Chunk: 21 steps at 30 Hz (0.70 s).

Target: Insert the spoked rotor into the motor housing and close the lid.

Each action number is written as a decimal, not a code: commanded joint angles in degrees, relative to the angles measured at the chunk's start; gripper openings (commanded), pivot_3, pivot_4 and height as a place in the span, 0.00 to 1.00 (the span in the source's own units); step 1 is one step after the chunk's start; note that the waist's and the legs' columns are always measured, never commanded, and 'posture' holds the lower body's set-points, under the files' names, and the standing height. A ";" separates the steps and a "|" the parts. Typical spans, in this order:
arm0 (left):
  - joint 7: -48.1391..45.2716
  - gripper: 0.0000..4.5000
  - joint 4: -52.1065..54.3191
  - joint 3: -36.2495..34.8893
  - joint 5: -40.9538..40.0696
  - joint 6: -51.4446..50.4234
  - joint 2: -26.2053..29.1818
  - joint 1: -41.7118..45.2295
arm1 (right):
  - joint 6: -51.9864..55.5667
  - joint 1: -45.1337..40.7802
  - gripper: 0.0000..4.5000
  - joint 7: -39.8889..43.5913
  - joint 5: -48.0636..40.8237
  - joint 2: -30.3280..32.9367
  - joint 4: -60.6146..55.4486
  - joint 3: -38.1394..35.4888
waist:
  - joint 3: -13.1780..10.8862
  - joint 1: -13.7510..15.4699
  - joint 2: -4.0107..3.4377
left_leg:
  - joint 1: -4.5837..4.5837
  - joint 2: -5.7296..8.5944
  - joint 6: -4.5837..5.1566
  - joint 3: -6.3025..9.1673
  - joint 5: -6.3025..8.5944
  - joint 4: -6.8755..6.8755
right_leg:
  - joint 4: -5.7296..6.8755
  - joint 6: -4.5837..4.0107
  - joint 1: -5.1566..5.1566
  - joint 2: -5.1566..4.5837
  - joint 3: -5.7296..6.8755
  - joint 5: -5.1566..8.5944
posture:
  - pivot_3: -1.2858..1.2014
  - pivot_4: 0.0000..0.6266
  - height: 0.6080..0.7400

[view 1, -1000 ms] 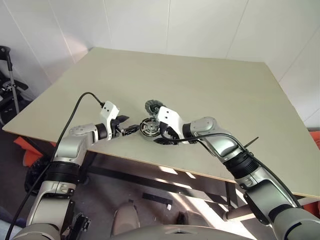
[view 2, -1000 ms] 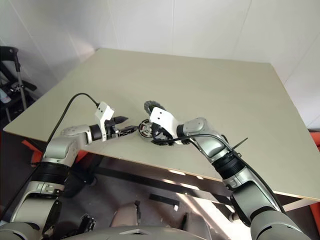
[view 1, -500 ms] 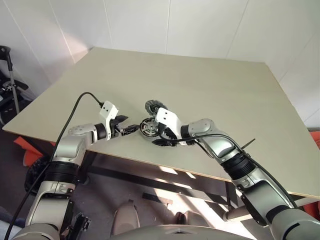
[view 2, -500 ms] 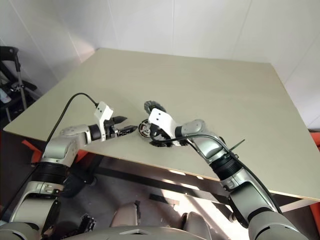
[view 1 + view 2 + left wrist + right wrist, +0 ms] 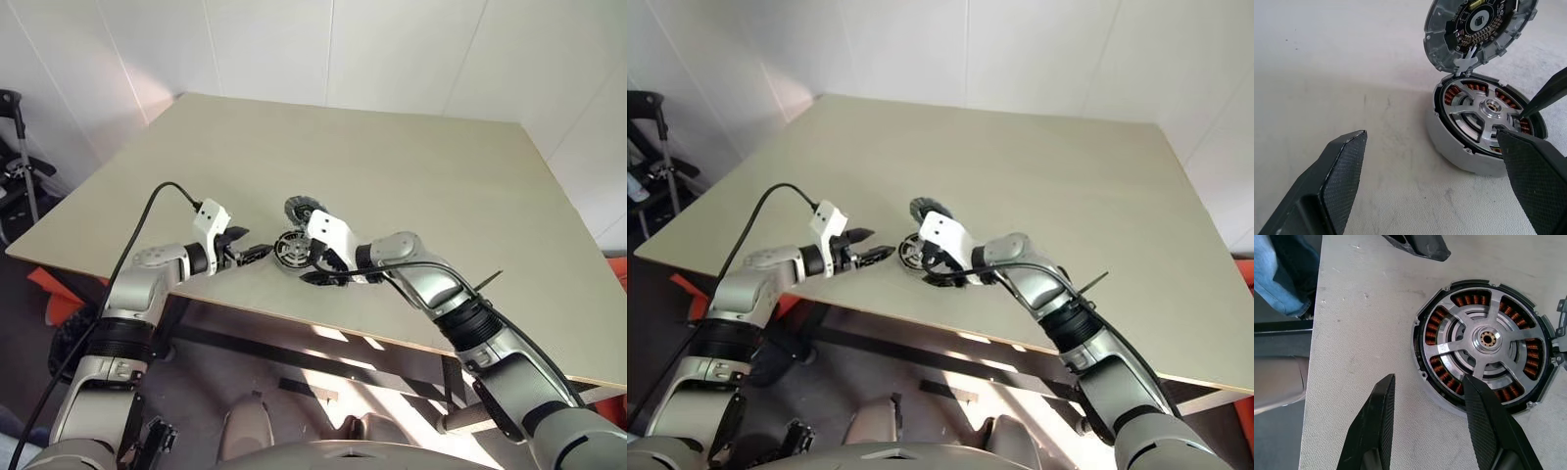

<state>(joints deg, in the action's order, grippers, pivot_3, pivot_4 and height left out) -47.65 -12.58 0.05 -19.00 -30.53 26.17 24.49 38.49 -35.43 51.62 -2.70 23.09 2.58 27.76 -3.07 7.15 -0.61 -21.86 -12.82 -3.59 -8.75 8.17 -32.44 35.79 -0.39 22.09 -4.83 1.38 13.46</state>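
The motor housing lies near the table's front edge. The spoked rotor sits inside it, and copper windings show between its silver spokes. The lid stands tilted on edge against the housing's far side, its inner face toward the rotor. My left gripper is open, level with the table, just left of the housing. My right gripper is open above the housing's near rim. One of its fingers is over the rotor's edge and the other is outside the housing. Nothing is held.
The table's front edge runs close beside the housing, with floor and blue fabric below it. A black frame stands off the table's left side. The tabletop stretches wide beyond the parts.
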 commanded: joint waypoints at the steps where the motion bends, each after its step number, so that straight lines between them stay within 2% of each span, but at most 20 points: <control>1: 0.72 1.00 2.17 -1.46 -0.99 0.32 -0.26 0.56 | 3.87 -3.15 0.54 0.80 0.73 0.83 -2.05 0.14 | 0.00 -0.01 0.00 | 0.00 0.00 0.00 0.00 0.00 0.00 | 0.01 0.00 0.00 0.00 0.00 0.00 | 0.52 0.00 1.00; 6: 0.98 1.00 2.00 -1.92 -1.16 0.37 -0.15 0.37 | 5.04 -4.27 0.54 2.67 0.90 1.85 -1.39 1.15 | 0.00 0.00 0.00 | 0.01 0.00 -0.01 0.00 0.00 0.01 | 0.00 0.00 -0.01 0.00 0.00 0.00 | 0.52 0.00 1.00; 21: 1.12 1.00 2.80 -2.59 -1.17 -0.04 0.11 -0.23 | 2.33 -6.84 0.54 1.33 2.35 -1.73 3.93 1.02 | 0.00 -0.10 0.00 | 0.06 0.00 -0.01 0.00 0.00 0.02 | 0.03 0.00 -0.01 0.00 -0.01 0.00 | 0.52 0.00 1.00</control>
<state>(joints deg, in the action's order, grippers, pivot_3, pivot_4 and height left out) -46.56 -12.24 -1.62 -19.24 -30.58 25.79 23.95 41.90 -40.78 53.46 -0.78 21.70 5.97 29.74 -3.07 7.05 -0.61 -21.80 -12.82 -3.60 -8.75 8.16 -32.43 35.82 -0.39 22.08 -4.82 1.37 13.46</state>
